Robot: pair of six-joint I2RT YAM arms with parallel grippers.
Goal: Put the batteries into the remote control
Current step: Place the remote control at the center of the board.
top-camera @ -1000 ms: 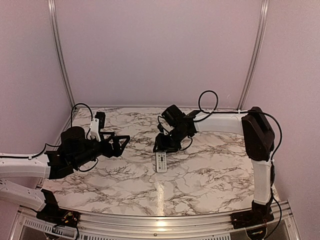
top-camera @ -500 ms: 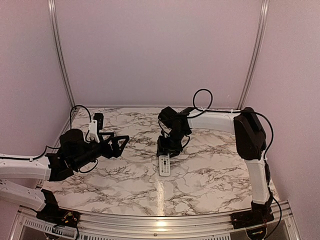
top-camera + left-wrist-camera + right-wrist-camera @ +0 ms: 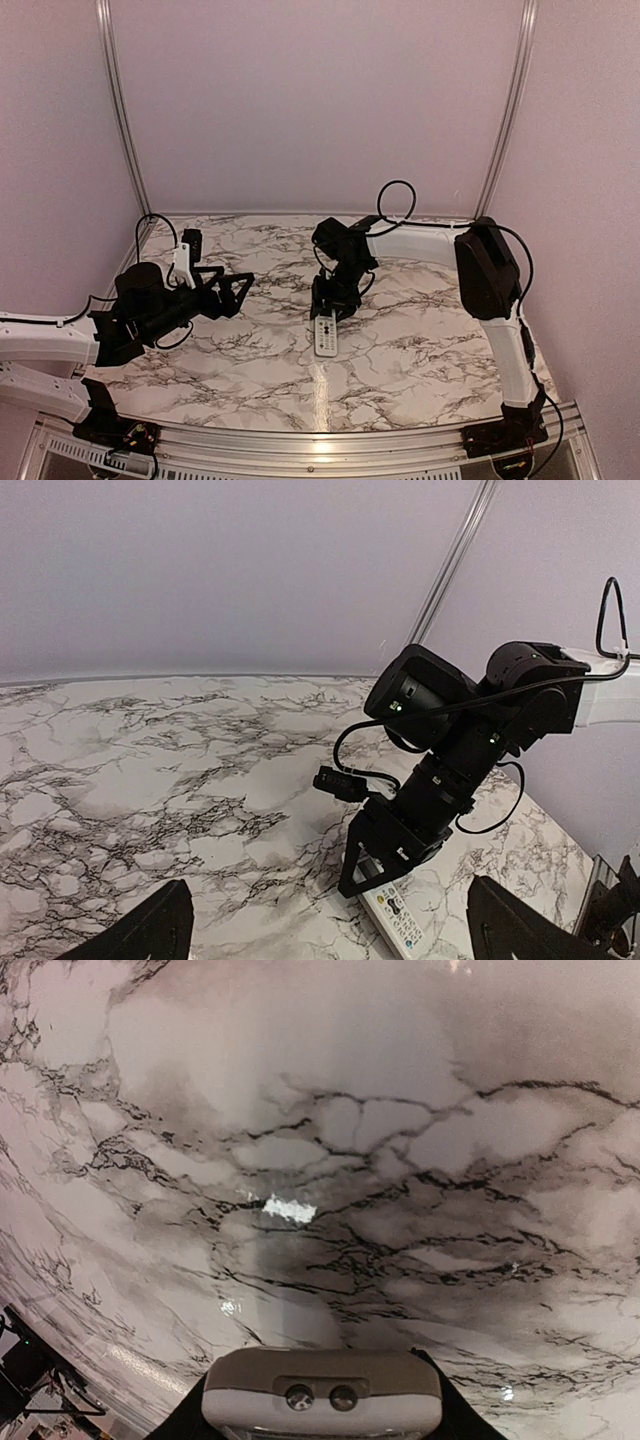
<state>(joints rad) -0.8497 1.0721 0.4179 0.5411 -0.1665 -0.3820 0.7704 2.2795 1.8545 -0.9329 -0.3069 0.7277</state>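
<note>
The remote control [image 3: 326, 336] is slim and white, and its buttoned front faces up on the marble table [image 3: 420, 340]. My right gripper [image 3: 329, 306] is shut on its far end. The right wrist view shows that end of the remote control [image 3: 322, 1375] with two small lenses, clamped between the dark fingers [image 3: 452, 1422] of my right gripper [image 3: 322, 1418]. From the left wrist, the remote control [image 3: 402, 913] pokes out under my right gripper [image 3: 372, 868]. My left gripper [image 3: 240, 286] hovers open to the left, holding nothing. The batteries are out of view.
Purple walls with metal corner posts [image 3: 118, 110] close in the table at the back and sides. A metal rail [image 3: 320, 452] runs along the near edge between the arm bases. The right arm's cable [image 3: 392, 205] loops above its forearm.
The right arm has swung its elbow leftward and the remote has slid slightly toward the near edge in its grip. The left arm has drifted a little left, still open.
</note>
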